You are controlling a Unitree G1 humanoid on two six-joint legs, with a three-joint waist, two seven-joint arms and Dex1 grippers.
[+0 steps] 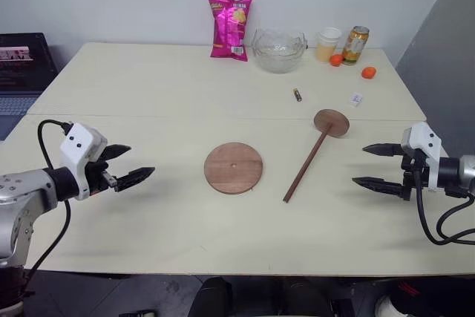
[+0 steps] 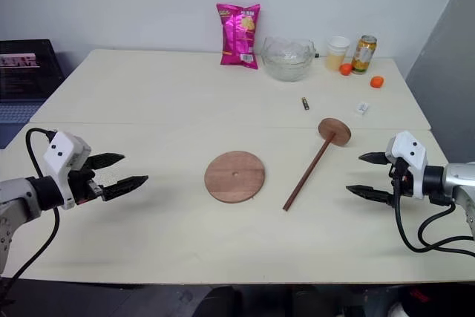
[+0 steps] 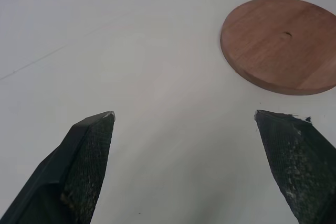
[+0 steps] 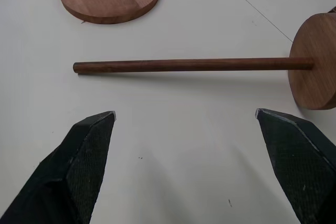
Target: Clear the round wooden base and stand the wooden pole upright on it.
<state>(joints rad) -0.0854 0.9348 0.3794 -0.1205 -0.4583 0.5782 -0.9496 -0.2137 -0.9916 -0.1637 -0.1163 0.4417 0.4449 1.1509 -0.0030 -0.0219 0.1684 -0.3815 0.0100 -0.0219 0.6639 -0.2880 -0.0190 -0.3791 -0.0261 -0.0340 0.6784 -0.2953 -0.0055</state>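
Lying flat on the table [image 1: 133,87], wooden pole [image 1: 307,164], just right of the round wooden base [image 1: 233,168] and apart from it; long axis slanting, free tip toward the near edge and close to the base's right side, disc end toward the far right corner. Base itself near the middle of the table, nothing resting on it, centre hole visible. Pole well nearer the right gripper [image 1: 377,165] than the left gripper [image 1: 125,165]: shaft crossing square in front of the right fingertips in the right wrist view, beyond them and not touched. Right fingers [image 4: 84,153] spread wide, nothing between; gripper aimed inward toward the table's middle and tipped slightly down, held above the surface near the right edge. Left fingers [image 3: 86,156] likewise parted and empty, hovering near the left edge, aimed inward, base off to one side of their line. Judged: clearing step already satisfied; next move probably a right-arm reach forward and down onto the shaft, jaws not yet lined up across it, then a swing upright with the free tip toward the centre hole. Chip bag [image 1: 230,27], glass bowl [image 1: 279,50], cup [image 1: 327,43] and can [image 1: 355,44] along the far edge, well clear.
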